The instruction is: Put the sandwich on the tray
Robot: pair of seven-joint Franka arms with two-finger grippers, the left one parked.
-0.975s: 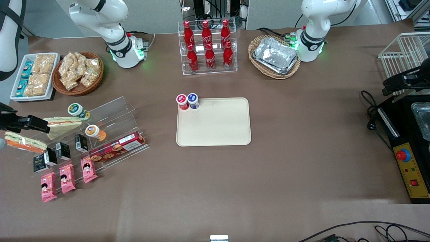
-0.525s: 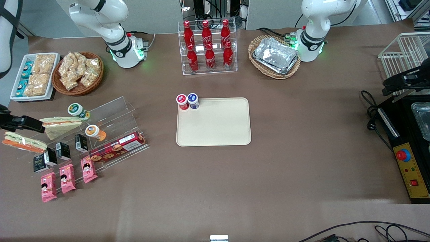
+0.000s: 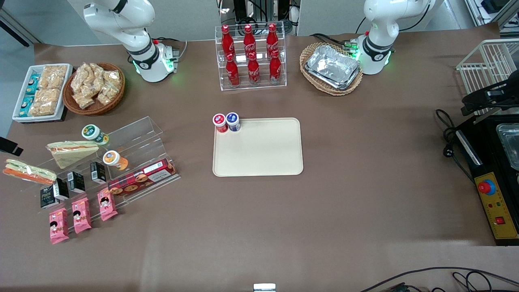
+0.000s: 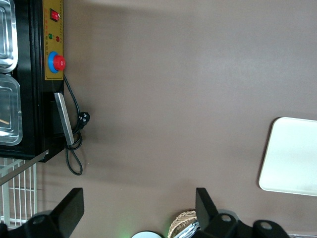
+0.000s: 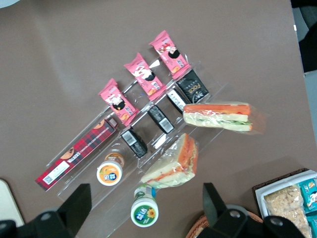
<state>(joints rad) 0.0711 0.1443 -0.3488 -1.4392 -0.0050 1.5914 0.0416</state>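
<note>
The sandwich (image 3: 28, 172) is a clear-wrapped wedge with an orange-red stripe and green. It lies on the clear acrylic shelf (image 3: 134, 138) at the working arm's end of the table, and also shows in the right wrist view (image 5: 218, 116). The cream-beige tray (image 3: 259, 158) lies flat mid-table. My right gripper (image 5: 143, 206) is open and empty, high above the shelf, with its fingers wide apart over a green-lidded bottle (image 5: 144, 209). In the front view only a black tip of the gripper (image 3: 9, 146) shows at the frame edge, farther from the camera than the sandwich.
A larger pale triangular sandwich (image 3: 71, 151) lies beside the sandwich on the shelf. An orange-lidded cup (image 3: 113, 159), black packets, pink packets (image 3: 81, 215) and a red cookie box (image 3: 140, 178) are there too. Red and blue capped cups (image 3: 226, 121) stand at the tray's corner.
My gripper has drawn back from above the two sandwiches toward the frame's edge, and all but the gripper's tip has left the front view. The sandwiches have not moved.
</note>
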